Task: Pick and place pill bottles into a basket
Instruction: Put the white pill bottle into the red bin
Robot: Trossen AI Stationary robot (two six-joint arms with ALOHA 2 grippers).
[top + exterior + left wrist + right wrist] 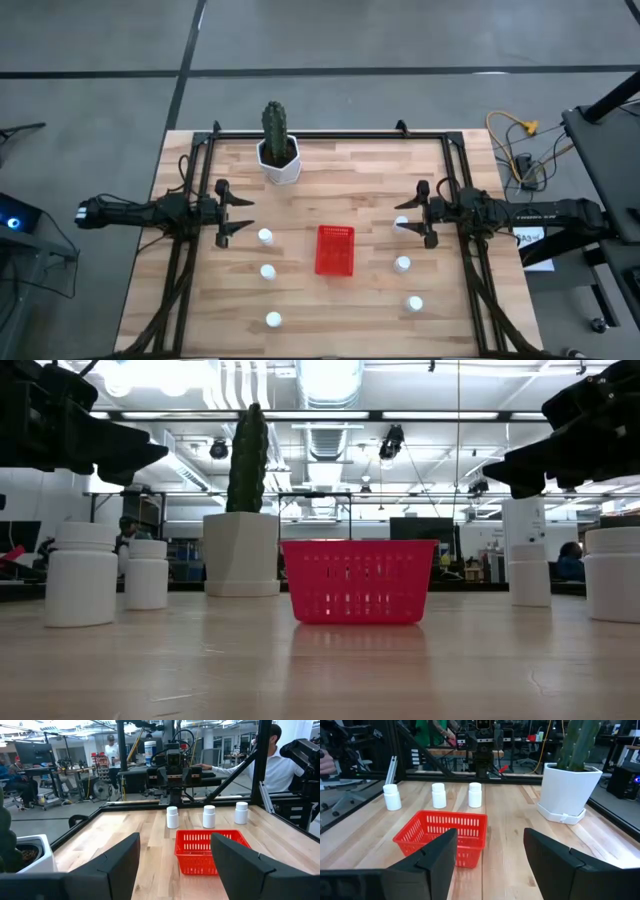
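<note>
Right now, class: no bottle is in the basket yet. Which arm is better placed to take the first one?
Roughly even, slightly the right: the right gripper, open, hovers beside a pill bottle; the left gripper is open farther from its nearest.

Basket (335, 250) at worktop (340, 170) centre. Three bottles left of it in line: first (265, 237), second (268, 271), third (273, 320), running toward front edge. Three bottles right of it: one (401, 224) just beside right gripper (422, 222), next (402, 264), last (415, 303) nearest front. Cactus pot (279, 160) behind basket, toward back left. Left gripper (236, 213) above worktop's left side, jaws apart, behind first bottle. Right gripper above right side, jaws apart. Both face basket.
</note>
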